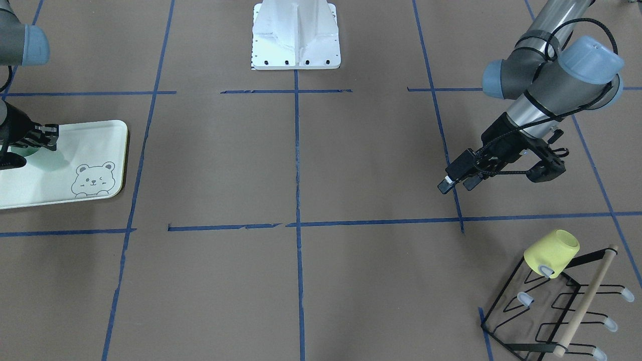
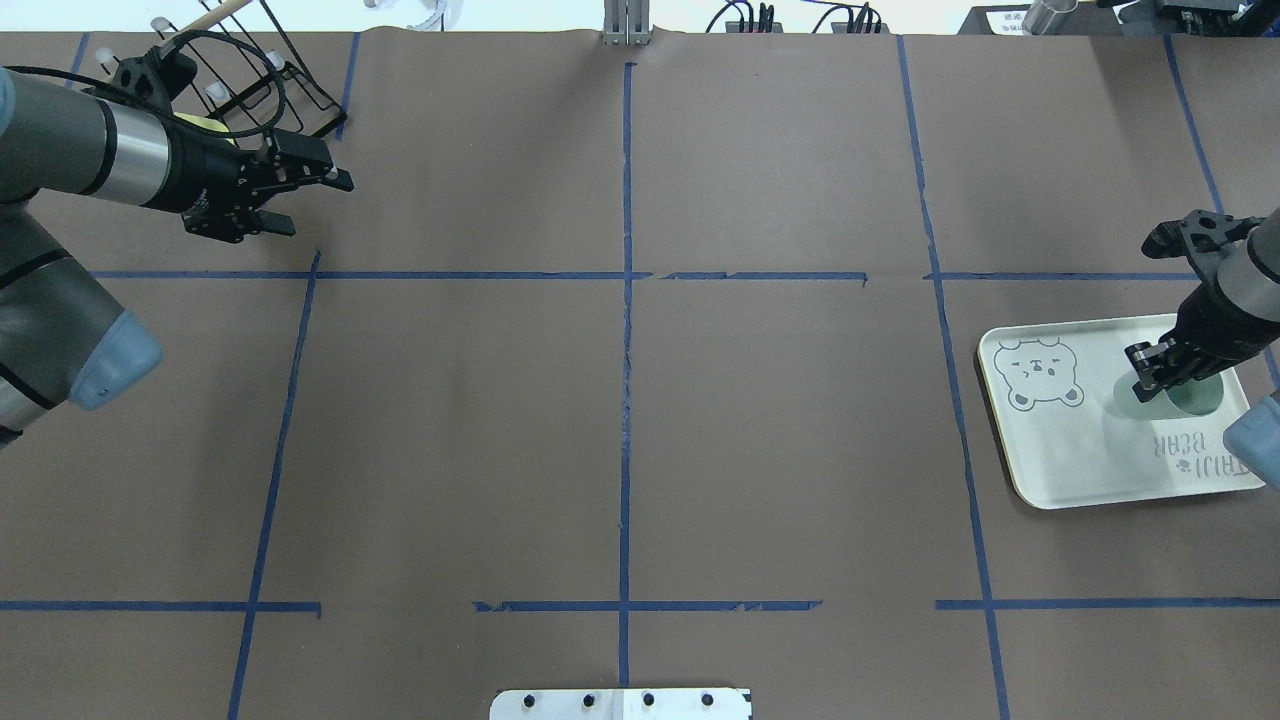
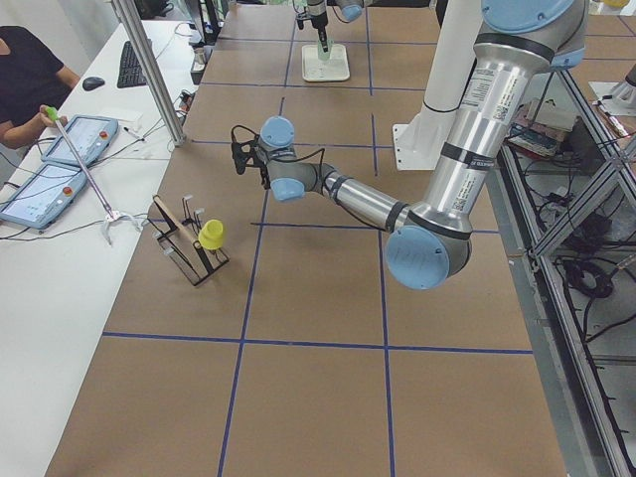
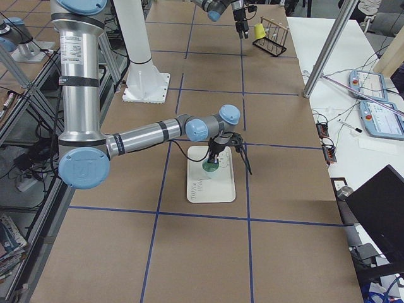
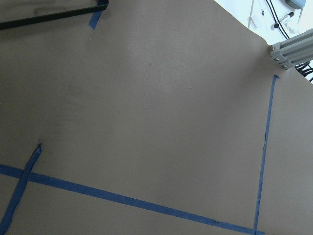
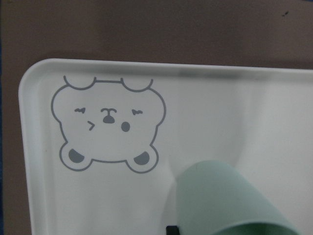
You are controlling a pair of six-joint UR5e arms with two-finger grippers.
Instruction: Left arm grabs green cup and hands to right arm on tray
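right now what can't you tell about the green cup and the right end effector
- Cup base: the right wrist view's bottom edge cuts off the green cup, so whether it rests on the tray is unclear.
- Grip: in the front-facing view the right end effector covers most of the cup; pad contact is hidden.
- Tray's outer end: partly hidden in the overhead view by a blue joint cap.
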